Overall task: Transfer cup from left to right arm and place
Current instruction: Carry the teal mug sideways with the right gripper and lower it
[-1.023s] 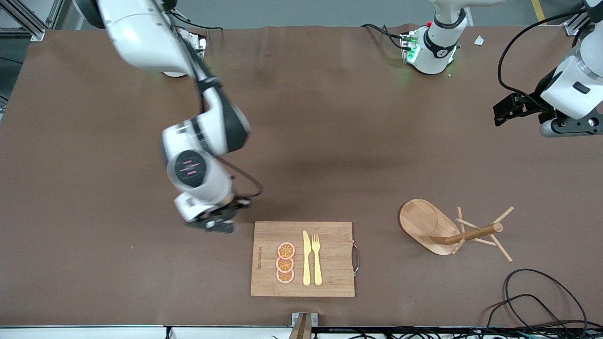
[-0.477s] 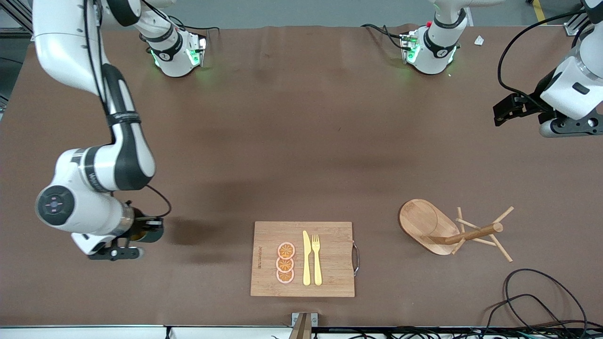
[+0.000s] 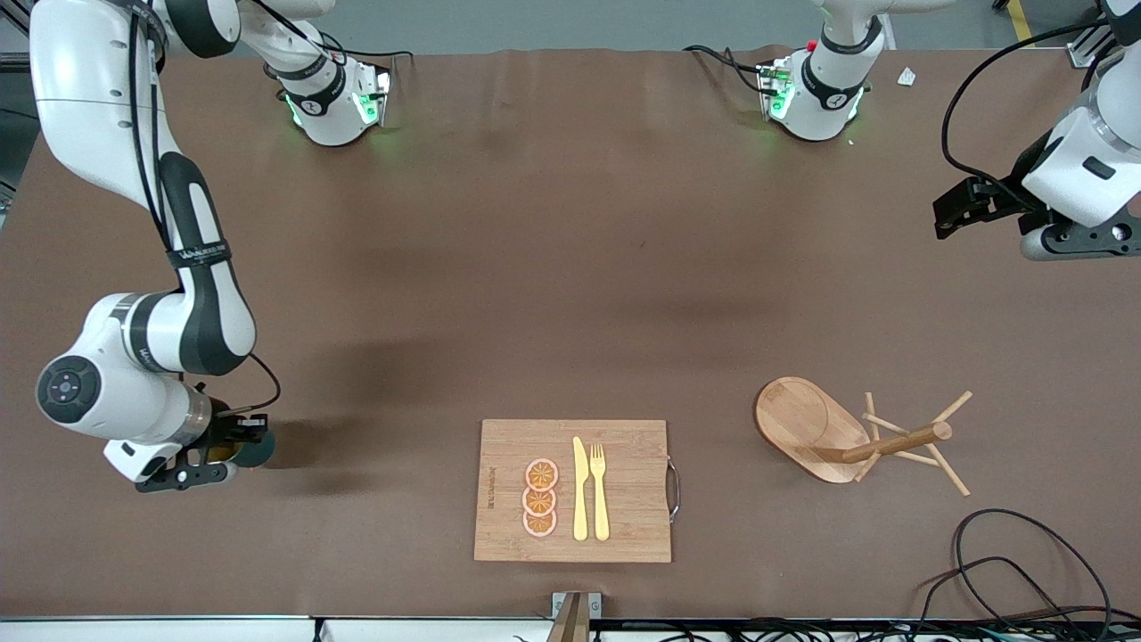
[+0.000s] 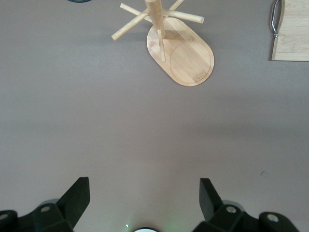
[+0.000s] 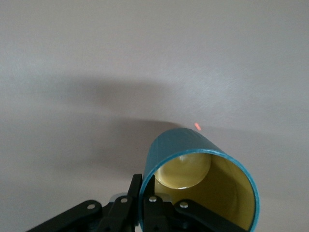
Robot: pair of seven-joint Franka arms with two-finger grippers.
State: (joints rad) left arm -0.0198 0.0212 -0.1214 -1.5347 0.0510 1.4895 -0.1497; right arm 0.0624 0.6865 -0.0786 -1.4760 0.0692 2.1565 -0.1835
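Toward the right arm's end of the tabletop (image 3: 570, 267), the right arm comes down from its base in a long bend, elbow raised and wrist turned low. The right gripper (image 3: 207, 453) is held some way above the surface with its fingers (image 5: 126, 205) pinching the wall of the cup (image 5: 200, 181) at the rim. The cup is teal outside, mustard-yellow inside; in the right wrist view its mouth faces the camera, one finger outside the wall and one inside. In the front view only a dark rounded edge of the cup shows beside the gripper. Whether the cup touches the surface cannot be told.

The left arm waits at its own end of the tabletop, forearm raised. The left gripper (image 4: 144, 200) is held over bare brown surface, fingers spread wide and holding nothing.

A wooden cutting board (image 3: 624, 490) lies near the front edge, carrying three orange slices (image 3: 540, 497), a yellow knife (image 3: 580, 489) and a yellow fork (image 3: 599, 490). A wooden mug tree (image 3: 856, 437) stands toward the left arm's end.
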